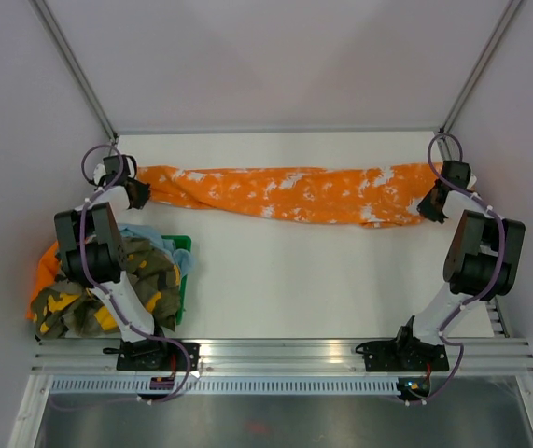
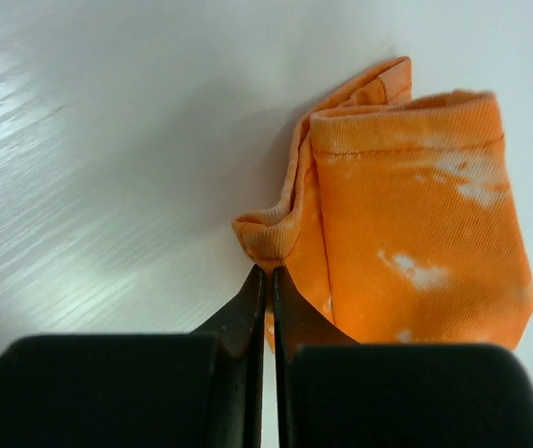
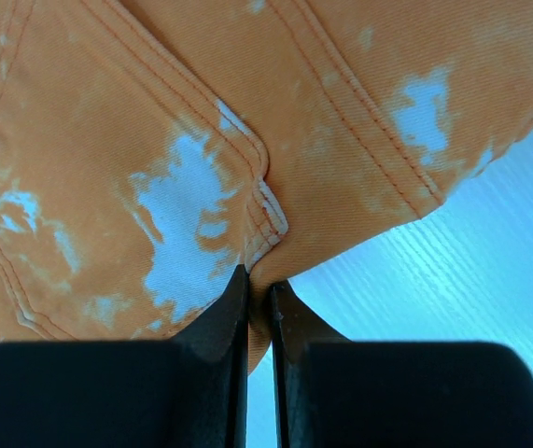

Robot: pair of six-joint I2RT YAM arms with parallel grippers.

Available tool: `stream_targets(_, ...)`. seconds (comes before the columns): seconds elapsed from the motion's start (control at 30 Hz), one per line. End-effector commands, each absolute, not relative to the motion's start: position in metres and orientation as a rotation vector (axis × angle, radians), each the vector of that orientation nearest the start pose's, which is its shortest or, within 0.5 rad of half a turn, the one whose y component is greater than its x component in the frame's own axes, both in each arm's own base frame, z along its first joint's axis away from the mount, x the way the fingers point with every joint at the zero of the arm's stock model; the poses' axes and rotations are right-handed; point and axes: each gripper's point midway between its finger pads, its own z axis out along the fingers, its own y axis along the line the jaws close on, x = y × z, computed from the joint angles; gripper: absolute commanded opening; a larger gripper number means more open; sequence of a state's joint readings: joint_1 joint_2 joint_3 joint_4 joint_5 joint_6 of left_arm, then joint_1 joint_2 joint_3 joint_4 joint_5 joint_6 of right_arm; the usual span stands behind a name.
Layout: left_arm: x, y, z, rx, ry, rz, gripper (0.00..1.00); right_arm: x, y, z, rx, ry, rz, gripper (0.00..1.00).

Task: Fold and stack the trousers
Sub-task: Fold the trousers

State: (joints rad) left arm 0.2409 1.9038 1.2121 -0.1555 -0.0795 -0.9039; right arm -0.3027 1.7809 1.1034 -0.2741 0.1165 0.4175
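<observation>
Across the table [image 1: 341,289], one trousers [image 1: 285,194] (outstretched), ends gripped in left pincer [image 2: 268,271] and right pincer [image 3: 259,278].

Both arms look alike to me: white link tubes joined by chunky black joint housings. On the left arm [image 1: 93,247] a purple-grey cable [image 1: 84,168] loops out behind the left gripper [image 1: 138,191] and follows the links to a black base [image 1: 145,355]. The right arm [image 1: 476,252] has the same cable looping behind the right gripper [image 1: 431,203], and it ends in a matching black base. A tiny coloured light shows just below each base. On my wrist feeds, each gripper's fingers [image 2: 247,313] are matte black: broad, rounded blocks at the back, tapering forward into thin, blade-like tips.
</observation>
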Motion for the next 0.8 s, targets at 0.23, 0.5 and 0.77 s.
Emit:
stream_targets(0.23, 0.448, 0.136, 0.05, -1.212, 2.111, -0.075, 0.02, 0.408, -0.136, 0.042, 0.908, 2.326, -0.028, 0.0)
stream_targets(0.5, 0.453, 0.122, 0.112, -1.007, 2.087, -0.158, 0.72, 0.418, -0.121, 0.058, 0.825, 2.321, 0.075, 0.37)
stream_targets(0.77, 0.471, 0.142, 0.121, -1.054, 2.046, -0.205, 0.82, 0.424, -0.093, 0.096, 0.7, 2.337, 0.115, 0.62)
